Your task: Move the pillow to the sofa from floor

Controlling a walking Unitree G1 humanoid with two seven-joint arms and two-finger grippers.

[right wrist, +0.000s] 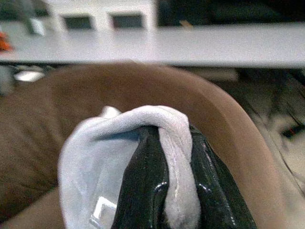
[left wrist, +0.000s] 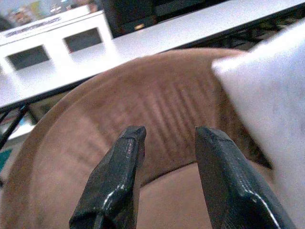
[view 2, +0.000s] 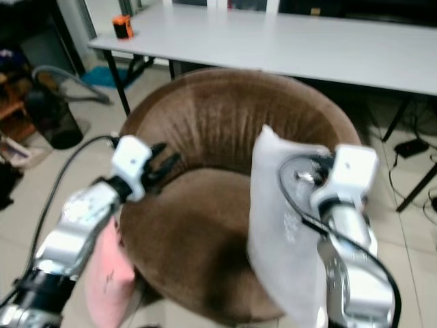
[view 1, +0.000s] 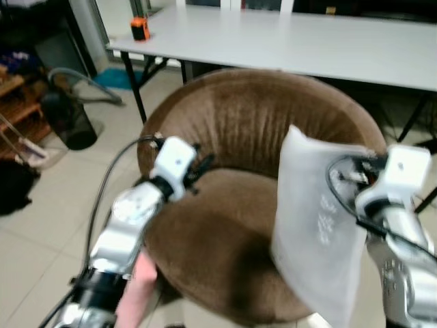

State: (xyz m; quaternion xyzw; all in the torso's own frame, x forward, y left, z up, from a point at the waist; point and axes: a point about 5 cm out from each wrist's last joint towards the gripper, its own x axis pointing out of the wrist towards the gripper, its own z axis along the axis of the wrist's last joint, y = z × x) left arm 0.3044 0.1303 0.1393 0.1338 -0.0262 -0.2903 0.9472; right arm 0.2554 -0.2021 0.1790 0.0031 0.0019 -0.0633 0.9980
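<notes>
Long white table (view 1: 287, 41) runs behind everything, well beyond both sets of fingers. Round brown sofa (view 1: 232, 225) sits in front of it, seat and curved back just ahead of and under the fingers. White pillow (view 1: 321, 225) hangs upright over the sofa's right side, clear of the floor, a fold at its upper edge pinched between the fingers of the right gripper (right wrist: 174, 191), which are closed tight on the fabric. Left gripper (left wrist: 167, 157) hovers over the sofa's left edge, fingers parted with a moderate gap, holding nothing, pointing at the backrest. Pink cushion (view 2: 109, 273) lies below the left arm beside the sofa. Small orange object (view 1: 140, 29) on the table's far left corner.
</notes>
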